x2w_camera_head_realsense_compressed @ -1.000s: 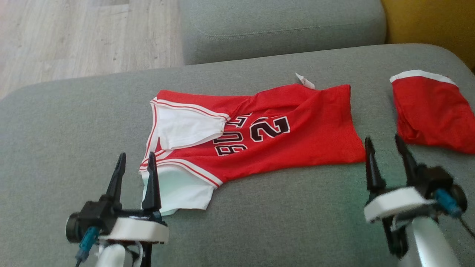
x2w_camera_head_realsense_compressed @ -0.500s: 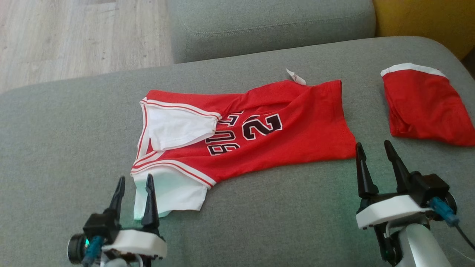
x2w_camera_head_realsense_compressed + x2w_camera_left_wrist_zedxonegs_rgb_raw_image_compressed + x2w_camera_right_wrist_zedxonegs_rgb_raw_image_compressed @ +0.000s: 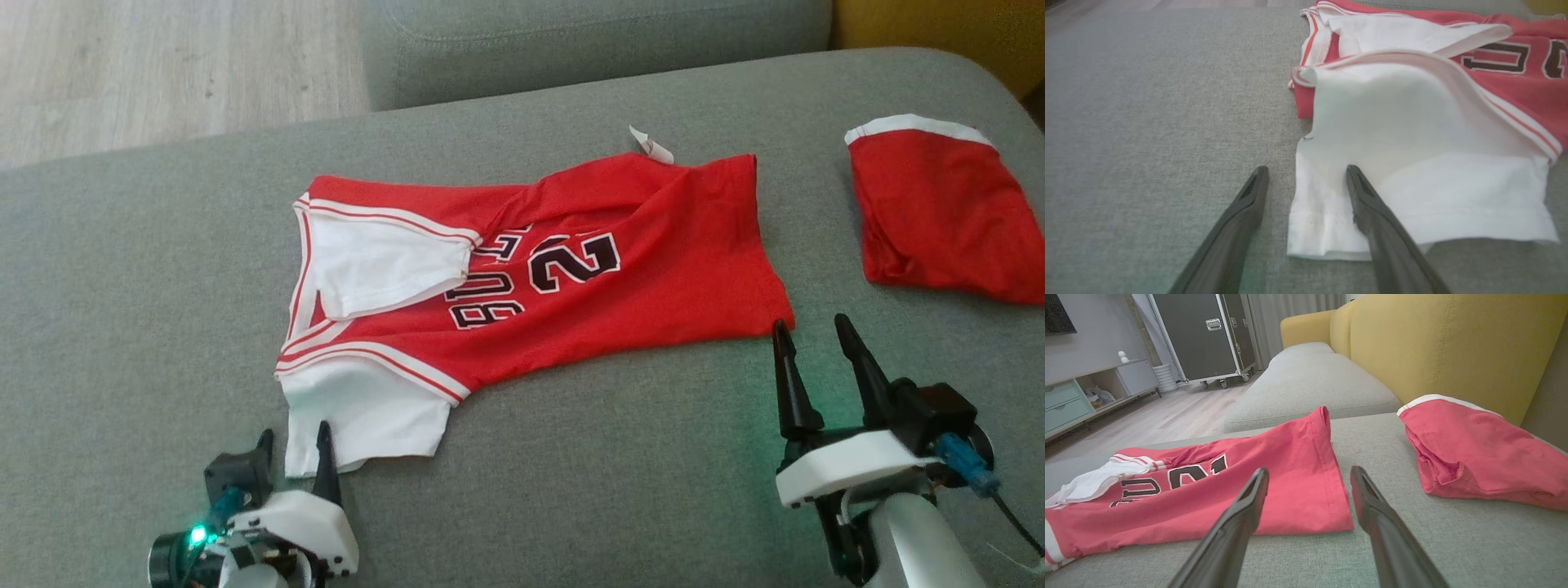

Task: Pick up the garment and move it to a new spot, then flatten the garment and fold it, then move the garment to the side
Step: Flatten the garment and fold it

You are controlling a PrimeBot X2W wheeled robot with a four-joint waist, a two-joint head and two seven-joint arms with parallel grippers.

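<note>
Though rumpled, garment (image 3: pixel 653 269) lengthwise left-right, hem rightward.

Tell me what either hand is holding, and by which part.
Nothing is held: left hand open over the jersey's white sleeve edge, right hand open near its hem corner.

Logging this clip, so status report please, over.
Left hand open, straddling white sleeve edge of jersey. Right hand open, at its hem corner. Jersey lies creased on cushion. Second red garment to its right, apart.

The right claw (image 3: pixel 1309 470), 2 fingers spread, points at the hem of the red jersey (image 3: pixel 1208 498) on the grey sofa (image 3: pixel 1412 547); another red garment (image 3: pixel 1474 457) lies nearby.
</note>
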